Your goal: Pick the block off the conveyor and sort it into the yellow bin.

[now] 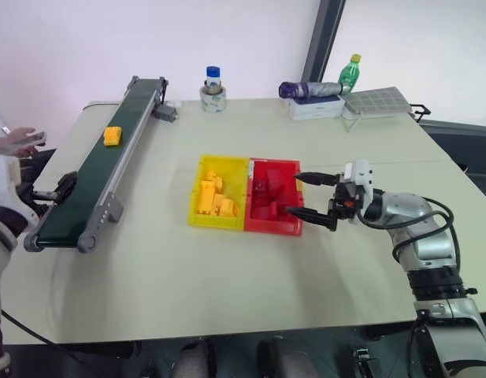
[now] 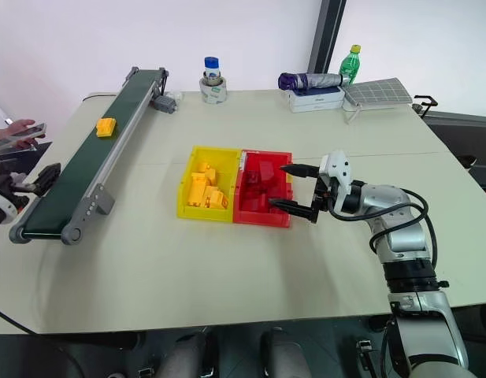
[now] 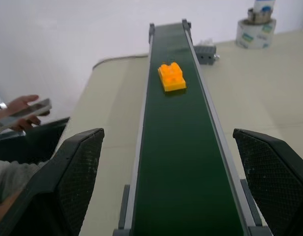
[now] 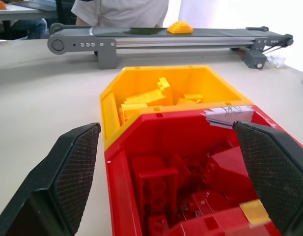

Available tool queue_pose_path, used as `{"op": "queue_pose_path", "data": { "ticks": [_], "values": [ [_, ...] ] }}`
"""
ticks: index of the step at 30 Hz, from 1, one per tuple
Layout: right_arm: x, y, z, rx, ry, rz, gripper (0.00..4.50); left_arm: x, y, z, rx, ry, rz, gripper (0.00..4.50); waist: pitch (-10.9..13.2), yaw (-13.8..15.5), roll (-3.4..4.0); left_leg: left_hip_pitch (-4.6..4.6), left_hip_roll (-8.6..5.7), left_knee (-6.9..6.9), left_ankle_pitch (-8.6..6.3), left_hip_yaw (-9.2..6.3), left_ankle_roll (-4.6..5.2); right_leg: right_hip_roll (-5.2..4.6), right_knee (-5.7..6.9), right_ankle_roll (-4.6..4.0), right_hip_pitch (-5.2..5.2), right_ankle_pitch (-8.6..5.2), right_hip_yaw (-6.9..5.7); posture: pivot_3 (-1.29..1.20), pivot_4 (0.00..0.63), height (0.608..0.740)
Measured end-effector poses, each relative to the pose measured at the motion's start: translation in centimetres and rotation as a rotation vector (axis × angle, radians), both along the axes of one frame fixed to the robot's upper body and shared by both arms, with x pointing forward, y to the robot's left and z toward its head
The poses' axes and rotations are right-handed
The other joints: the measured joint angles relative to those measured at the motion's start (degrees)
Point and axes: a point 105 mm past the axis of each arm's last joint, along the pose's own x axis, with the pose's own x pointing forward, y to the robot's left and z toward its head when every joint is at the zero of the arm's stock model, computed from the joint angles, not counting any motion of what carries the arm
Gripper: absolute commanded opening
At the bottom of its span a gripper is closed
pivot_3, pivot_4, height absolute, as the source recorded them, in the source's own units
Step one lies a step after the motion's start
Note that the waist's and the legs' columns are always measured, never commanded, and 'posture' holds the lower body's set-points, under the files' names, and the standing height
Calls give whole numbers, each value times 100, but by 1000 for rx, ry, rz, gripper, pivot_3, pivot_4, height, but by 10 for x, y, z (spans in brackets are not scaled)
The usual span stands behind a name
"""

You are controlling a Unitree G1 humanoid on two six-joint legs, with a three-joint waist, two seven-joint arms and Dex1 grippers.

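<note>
At the table's left edge, the left gripper (image 3: 168, 189) stands spread wide and empty at the conveyor's (image 1: 93, 177) near end. The block (image 1: 113, 135) lies farther up the belt, untouched. Bare tabletop separates the conveyor from the yellow bin (image 1: 194, 214). Rightward, the right gripper (image 1: 309, 195), splayed and empty, hovers over the adjoining red bin (image 1: 272, 227).

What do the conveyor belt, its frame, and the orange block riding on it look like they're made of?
Belt: dark green, matte, probably rubber or PVC; it lies flat with a dull sheen.
Frame: grey, likely metal rails, straight-edged with bolt holes, though painted plastic is possible.
Block: glossy moulded plastic, judging by its studs and crisp edges.
</note>
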Motion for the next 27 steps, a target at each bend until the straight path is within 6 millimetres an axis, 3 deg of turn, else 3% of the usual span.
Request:
{"op": "queue_pose_path", "data": {
  "ticks": [9,16,20,27],
  "values": [
    [-1,2,-2,3,0,-12,4500,44,7,12,-34,81,-59,4441,0,23,-1,-2,-2,0,0,1,0,0,1,4,-2,2,-5,0,150,740],
    [-3,3,-2,8,1,-26,4500,67,0,-10,-110,164,-114,4441,1,14,-2,-6,-1,1,1,-2,0,4,2,18,-5,9,-7,0,150,740],
    [-5,4,0,10,-4,-30,4500,77,-2,-10,-100,169,-115,4441,1,19,-2,-8,-1,4,1,-2,1,6,4,20,-5,10,-10,0,150,740],
    [-7,4,-1,9,-6,-34,4500,83,-1,-22,-112,211,-108,4441,0,13,-2,-9,-1,7,1,-2,1,9,5,23,-5,11,-11,0,150,740]
  ]
}}
